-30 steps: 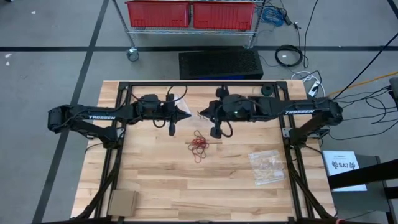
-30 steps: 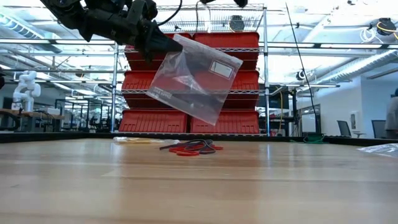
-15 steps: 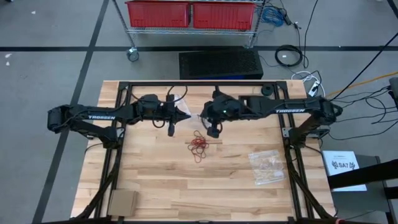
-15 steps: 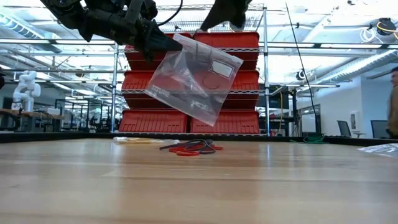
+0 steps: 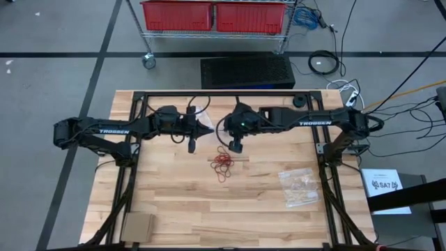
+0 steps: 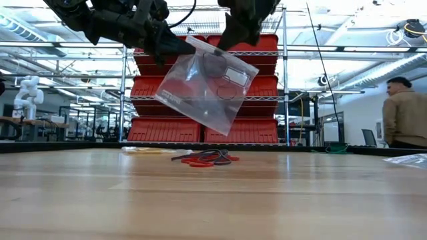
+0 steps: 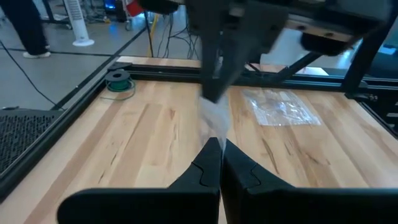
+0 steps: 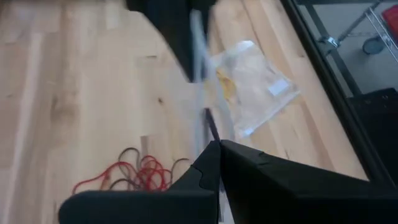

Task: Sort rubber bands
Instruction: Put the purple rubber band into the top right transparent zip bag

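Observation:
A clear plastic bag [image 6: 200, 93] hangs in the air over the table's far middle, with my left gripper [image 6: 183, 48] shut on it. My right gripper [image 6: 222, 45] is shut at the bag's upper edge, close to the left gripper [image 5: 211, 130]. A thin dark rubber band [image 8: 211, 127] runs out of its fingertips. Dark loops [image 6: 213, 67] show through the bag's film; whether they are inside or behind it I cannot tell. A pile of red and dark rubber bands [image 5: 223, 164] lies flat on the wood below and nearer. My left gripper pinches the bag's upper edge [image 7: 216, 124] near one corner between its two shut fingers, coming nearly level from the table's left. The bag hangs tilted below the fingers, clear of the table. My right gripper pinches a dark rubber band [image 8: 213, 134] at its fingertips, slanting down from the table's right. The band hangs down at the bag's top edge [image 6: 217, 50].
A clear bag of tan bands [image 5: 300, 187] lies at the near right. Another bag with yellowish bands [image 8: 249, 87] lies at the far middle. A cardboard piece [image 5: 137, 226] sits at the near left corner, and a spool of green string at the far right. A person [image 6: 403, 113] stands beyond the table.
My right gripper has come down and toward the table's left, tipping further downward, until it reached the held bag's top edge. Dark loops have come into sight through the bag's film. The bag has kept its place.

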